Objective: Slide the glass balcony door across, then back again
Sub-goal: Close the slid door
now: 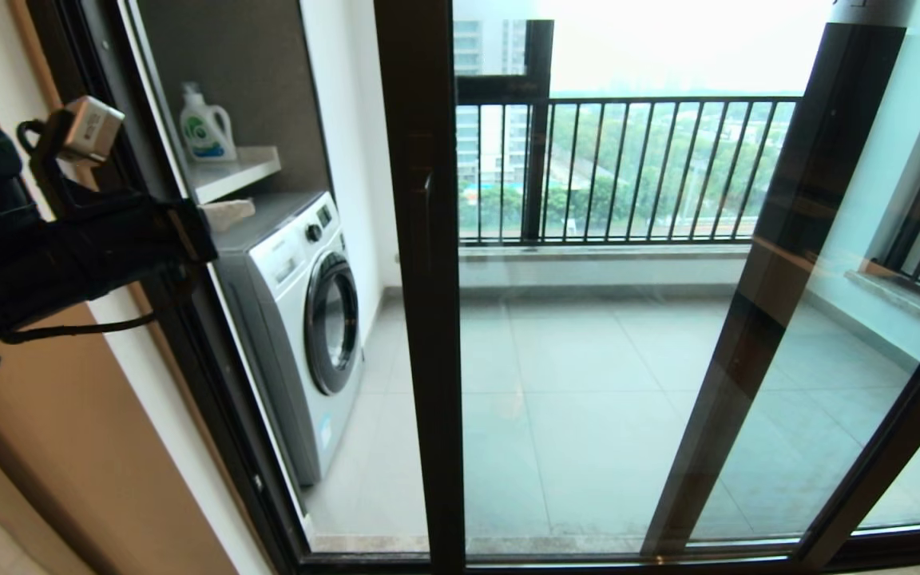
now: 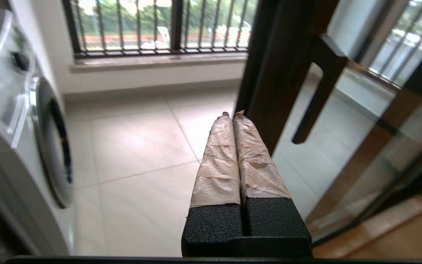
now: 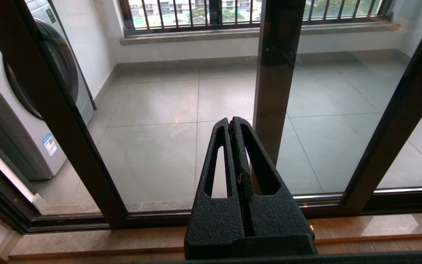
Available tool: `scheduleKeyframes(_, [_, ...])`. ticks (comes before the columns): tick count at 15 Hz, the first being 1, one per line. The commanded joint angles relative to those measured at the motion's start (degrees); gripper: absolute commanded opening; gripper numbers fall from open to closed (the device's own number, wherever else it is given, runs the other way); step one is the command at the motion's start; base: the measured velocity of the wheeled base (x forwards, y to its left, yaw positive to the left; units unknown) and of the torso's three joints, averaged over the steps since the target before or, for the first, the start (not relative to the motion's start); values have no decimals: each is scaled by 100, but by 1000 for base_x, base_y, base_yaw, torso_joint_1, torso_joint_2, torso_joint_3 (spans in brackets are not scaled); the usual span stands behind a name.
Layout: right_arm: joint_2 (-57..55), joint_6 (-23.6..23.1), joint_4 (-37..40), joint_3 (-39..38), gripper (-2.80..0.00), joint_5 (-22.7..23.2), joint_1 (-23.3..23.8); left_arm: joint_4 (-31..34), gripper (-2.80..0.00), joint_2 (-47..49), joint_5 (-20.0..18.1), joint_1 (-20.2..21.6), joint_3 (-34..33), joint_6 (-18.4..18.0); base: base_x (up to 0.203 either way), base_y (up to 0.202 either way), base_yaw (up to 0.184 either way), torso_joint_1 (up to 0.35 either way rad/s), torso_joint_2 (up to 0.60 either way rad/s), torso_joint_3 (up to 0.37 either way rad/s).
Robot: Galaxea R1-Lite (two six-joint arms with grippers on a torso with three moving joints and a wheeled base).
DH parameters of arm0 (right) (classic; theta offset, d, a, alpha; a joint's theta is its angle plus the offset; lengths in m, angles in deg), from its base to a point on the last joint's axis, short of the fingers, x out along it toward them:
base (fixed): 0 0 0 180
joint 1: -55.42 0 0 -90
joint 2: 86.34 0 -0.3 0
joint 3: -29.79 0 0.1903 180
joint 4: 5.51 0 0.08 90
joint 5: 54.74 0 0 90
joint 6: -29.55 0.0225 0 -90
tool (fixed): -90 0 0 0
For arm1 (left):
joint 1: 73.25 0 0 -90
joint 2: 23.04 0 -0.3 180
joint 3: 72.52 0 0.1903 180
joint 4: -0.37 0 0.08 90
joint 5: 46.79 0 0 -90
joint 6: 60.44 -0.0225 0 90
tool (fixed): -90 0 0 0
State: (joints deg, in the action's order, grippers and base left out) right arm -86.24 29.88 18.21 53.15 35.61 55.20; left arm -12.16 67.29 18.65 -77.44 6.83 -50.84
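Raised at near left, my left gripper [image 2: 233,115] hangs with its taped fingers [image 2: 218,161] pressed together on nothing, tips beside the dark upright of the glass balcony door [image 1: 420,335], whose bar handle [image 2: 315,91] seems just right of them. My right gripper [image 3: 232,123], also closed and empty, faces the glass. Beyond stand a washing machine [image 1: 300,319] at left and the balcony railing [image 1: 628,168] farthest off.
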Motion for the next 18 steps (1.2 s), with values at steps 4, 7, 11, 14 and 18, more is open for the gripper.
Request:
scheduleKeyframes(4, [-10,2,8,0,-280,0,-4,681,-280,365,402,-1039,562,-304,0,0,0,0,0,0])
scheduleKeyframes(7, [-10,2,0,0,-280,0,1,675,-280,732,1426,-1651,930,-523,0,0,0,0,0,0])
scheduleKeyframes(11, [-10,2,3,0,-280,0,-4,675,-280,1397,2033,-2349,1690,-547,0,0,0,0,0,0])
scheduleKeyframes(14, [-10,2,0,0,-280,0,4,656,-280,1710,2393,-2809,2183,-547,0,0,0,0,0,0])
scheduleKeyframes(18, [-10,2,0,0,-280,0,-4,645,-280,2081,2593,-3007,2567,-539,0,0,0,0,0,0])
